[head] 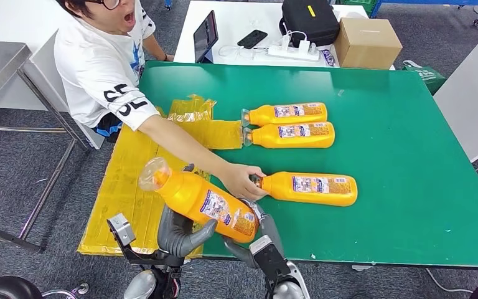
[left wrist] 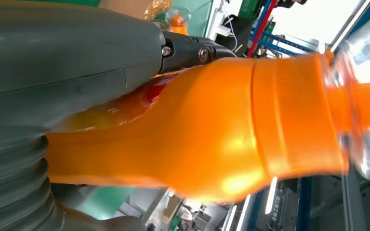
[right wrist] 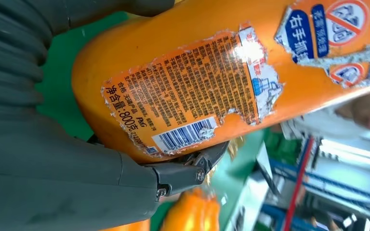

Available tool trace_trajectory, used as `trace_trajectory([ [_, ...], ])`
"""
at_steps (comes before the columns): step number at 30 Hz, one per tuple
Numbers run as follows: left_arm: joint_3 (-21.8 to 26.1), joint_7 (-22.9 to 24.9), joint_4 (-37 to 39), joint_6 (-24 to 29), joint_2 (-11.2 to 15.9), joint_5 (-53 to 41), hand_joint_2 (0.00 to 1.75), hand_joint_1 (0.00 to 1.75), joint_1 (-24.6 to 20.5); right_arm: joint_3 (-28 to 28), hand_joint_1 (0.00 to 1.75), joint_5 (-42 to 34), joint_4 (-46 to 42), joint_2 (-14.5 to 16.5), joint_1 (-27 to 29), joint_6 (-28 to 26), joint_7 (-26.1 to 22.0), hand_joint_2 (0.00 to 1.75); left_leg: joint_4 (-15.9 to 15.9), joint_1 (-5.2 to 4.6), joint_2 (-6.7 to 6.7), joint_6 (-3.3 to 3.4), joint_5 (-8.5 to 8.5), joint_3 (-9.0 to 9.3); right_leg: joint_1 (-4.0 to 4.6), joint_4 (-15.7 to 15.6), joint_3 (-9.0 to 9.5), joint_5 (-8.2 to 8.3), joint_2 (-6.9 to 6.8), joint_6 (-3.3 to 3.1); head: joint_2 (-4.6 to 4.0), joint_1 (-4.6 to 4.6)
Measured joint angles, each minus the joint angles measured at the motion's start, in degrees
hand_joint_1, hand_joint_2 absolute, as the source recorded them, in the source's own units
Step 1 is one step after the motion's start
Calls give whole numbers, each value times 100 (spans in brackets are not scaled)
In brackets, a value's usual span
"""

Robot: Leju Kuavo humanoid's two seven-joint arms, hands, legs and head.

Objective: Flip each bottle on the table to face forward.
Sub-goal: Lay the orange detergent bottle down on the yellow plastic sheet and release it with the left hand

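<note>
Both my hands hold one orange bottle (head: pixel 199 199) tilted above the green table's (head: pixel 404 156) front left corner, its clear cap up and to the left. My left hand (head: pixel 180 232) grips its neck end, where the left wrist view has the bottle (left wrist: pixel 221 130) against that hand (left wrist: pixel 67 62). My right hand (head: pixel 256 235) grips the base; the right wrist view shows the worn back label with a barcode on the bottle (right wrist: pixel 197 77) over that hand (right wrist: pixel 77 187). Three more orange bottles lie on the table, two side by side (head: pixel 289 114) (head: pixel 292 134) and one nearer (head: pixel 314 189).
A person leans in from the left, their hand (head: pixel 241 180) on the cap end of the nearest lying bottle, close to my right hand. Yellow plastic sheets (head: pixel 127 180) cover the table's left side. A white table (head: pixel 236 31) behind carries a tablet, a black bag and a cardboard box (head: pixel 367 42).
</note>
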Motion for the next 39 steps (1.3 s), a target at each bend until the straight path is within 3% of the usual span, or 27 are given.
trace_trajectory([
  [18,4,178,166,-76,22,-34,175,0,26,473,175,312,1488,245,-457,160,27,175,0,-1,2,0,0,0,-1,0,-3,0,1,0,0,1],
  [23,-2,125,239,152,61,-390,175,1,26,552,175,318,1665,245,-513,158,51,175,0,-2,2,0,0,0,-1,0,-2,1,1,1,0,0],
  [24,-9,99,249,240,68,-554,175,20,24,560,175,312,1690,245,-517,158,51,175,0,-2,2,0,0,0,-1,0,-2,1,1,1,0,1],
  [27,-47,17,274,484,95,-1139,175,147,9,565,175,283,1726,245,-517,163,51,175,0,-1,2,0,0,0,-1,0,-3,1,1,1,0,1],
  [28,-65,-16,284,580,104,-1370,175,172,1,567,175,272,1728,246,-515,171,52,175,0,-1,3,0,0,0,-1,0,-3,1,1,1,0,1],
  [33,-103,-99,302,807,124,-2309,175,175,-18,576,175,181,1723,269,-510,241,70,175,0,-1,2,0,0,0,0,0,-3,1,1,1,0,1],
  [39,-103,-102,302,808,125,-2468,175,175,-20,576,175,155,1721,274,-498,294,77,175,0,-1,2,0,0,0,-1,0,-2,1,1,1,0,2],
])
